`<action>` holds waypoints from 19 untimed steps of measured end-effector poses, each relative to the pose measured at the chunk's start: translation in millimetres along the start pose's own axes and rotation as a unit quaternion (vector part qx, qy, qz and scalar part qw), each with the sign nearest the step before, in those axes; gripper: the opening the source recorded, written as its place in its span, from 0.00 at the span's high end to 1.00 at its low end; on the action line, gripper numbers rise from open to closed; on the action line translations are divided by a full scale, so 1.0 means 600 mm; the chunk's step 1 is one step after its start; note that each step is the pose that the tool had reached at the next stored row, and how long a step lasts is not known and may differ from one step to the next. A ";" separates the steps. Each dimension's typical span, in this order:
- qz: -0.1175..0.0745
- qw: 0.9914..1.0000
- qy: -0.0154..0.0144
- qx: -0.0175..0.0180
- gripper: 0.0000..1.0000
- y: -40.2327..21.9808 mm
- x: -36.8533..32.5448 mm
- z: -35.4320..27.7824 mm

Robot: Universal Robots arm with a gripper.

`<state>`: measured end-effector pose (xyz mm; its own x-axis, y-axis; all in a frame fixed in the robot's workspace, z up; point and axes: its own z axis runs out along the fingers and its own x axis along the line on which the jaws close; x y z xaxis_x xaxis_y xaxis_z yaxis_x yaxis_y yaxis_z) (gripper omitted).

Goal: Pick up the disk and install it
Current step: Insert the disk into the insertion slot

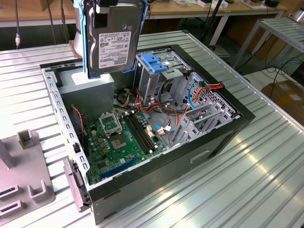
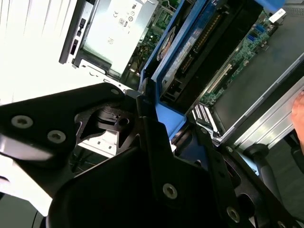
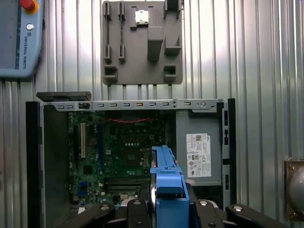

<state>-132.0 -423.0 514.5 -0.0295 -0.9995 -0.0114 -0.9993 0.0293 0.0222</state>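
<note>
While my gripper (image 3: pixel 168 209) pinches the disk (image 1: pixel 113 40) across its flat faces, it hangs upright above the open computer case (image 1: pixel 228 137), near the grey power supply (image 3: pixel 199 156).

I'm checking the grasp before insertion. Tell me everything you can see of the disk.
The disk is a flat silver-metal hard drive with a white printed label and a blue plastic frame along its edges. It hangs upright in the air above the open computer case, near the grey power supply. The gripper clamps its upper end with partly open jaws. It seems to touch nothing else.
</note>
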 end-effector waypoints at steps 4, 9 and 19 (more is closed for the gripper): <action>0.000 1.000 0.000 0.000 0.63 0.000 0.004 0.000; 0.000 1.000 0.000 0.000 0.63 0.000 0.013 0.000; 0.000 1.000 0.000 0.000 0.63 -0.032 0.050 0.005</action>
<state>-113.7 -453.2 511.0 -0.0295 -0.9995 -0.0114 -0.9993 0.0292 0.0222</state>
